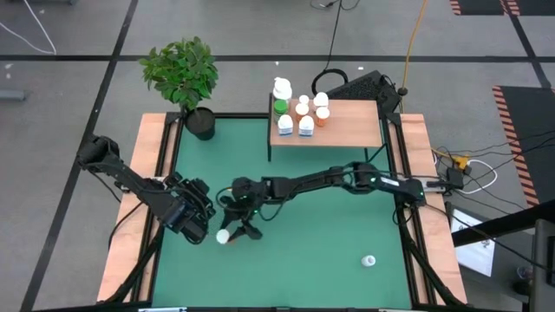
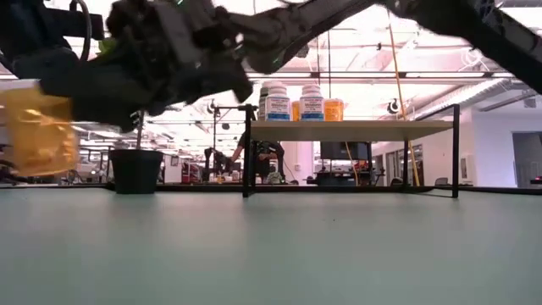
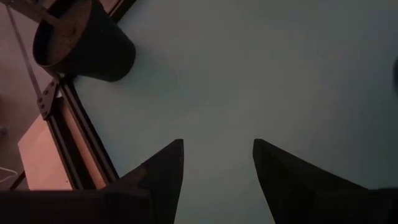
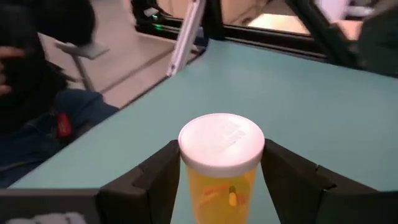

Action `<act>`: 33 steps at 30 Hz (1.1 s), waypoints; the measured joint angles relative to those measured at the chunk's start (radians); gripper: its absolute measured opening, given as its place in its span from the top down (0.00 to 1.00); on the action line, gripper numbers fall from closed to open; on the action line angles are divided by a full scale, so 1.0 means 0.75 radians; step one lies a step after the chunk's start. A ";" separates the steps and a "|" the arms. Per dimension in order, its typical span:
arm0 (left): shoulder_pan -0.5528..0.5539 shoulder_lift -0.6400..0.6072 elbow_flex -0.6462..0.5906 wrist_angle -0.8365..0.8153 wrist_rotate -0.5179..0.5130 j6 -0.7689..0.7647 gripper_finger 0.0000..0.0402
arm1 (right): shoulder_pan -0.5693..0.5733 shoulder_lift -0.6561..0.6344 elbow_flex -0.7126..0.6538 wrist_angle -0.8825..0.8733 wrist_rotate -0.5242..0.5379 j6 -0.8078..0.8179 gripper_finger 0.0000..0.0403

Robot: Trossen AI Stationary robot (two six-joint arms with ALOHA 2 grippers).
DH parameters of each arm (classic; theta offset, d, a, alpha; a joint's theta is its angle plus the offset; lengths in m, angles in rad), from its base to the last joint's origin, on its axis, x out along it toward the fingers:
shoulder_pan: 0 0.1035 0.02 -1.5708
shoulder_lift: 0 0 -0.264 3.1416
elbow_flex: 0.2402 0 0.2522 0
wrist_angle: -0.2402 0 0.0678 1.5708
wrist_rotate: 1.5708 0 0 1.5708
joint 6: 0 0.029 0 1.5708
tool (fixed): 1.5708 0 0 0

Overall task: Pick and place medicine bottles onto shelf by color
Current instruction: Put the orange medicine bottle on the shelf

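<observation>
Reaching across from the right side, the right arm's gripper sits over the left half of the green table mat, fingers pinching a translucent orange pill bottle with a white cap. In the right wrist view the cap sits between the two dark fingers, both touching the bottle's sides. In the low view the bottle is off the mat, lifted.

Left gripper hangs just beside it over the mat's left edge, fingers spread, nothing between them.

The light-brown wooden shelf on thin dark legs stands at the mat's far edge. Its left part carries a cluster of small bottles: a white bottle, a green bottle, two blue-labelled white bottles, orange ones with white caps. One small white bottle lies alone on the mat, near right, well apart from both grippers.

Green potted plant in a black pot at the far left corner.
</observation>
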 joint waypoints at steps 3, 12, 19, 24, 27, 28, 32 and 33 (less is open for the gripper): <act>-0.015 0.000 0.000 0.000 0.002 -0.007 0.51 | 0.015 -0.148 -0.229 0.087 0.118 -0.028 0.50; -0.007 0.000 0.000 0.028 -0.050 0.048 0.51 | 0.000 -0.812 -1.141 0.470 0.684 0.035 0.50; 0.137 0.000 -0.001 0.257 -0.126 0.375 0.51 | -0.095 -1.433 -1.630 0.376 1.322 0.048 0.50; 0.289 0.000 -0.001 0.624 -0.131 0.764 0.51 | -0.206 -1.710 -1.868 0.404 1.577 0.021 0.50; 0.359 0.000 -0.001 0.872 -0.085 0.988 0.51 | -0.301 -1.811 -1.951 0.438 1.570 0.054 0.50; 0.376 0.000 -0.001 0.944 -0.062 1.048 0.51 | -0.327 -1.837 -1.969 0.441 1.568 0.067 0.50; 0.422 0.000 -0.001 1.154 0.041 1.230 0.51 | -0.388 -1.906 -1.998 0.424 1.532 0.056 0.50; 0.429 0.000 -0.001 1.187 0.058 1.260 0.51 | -0.400 -1.912 -1.999 0.420 1.532 0.051 0.50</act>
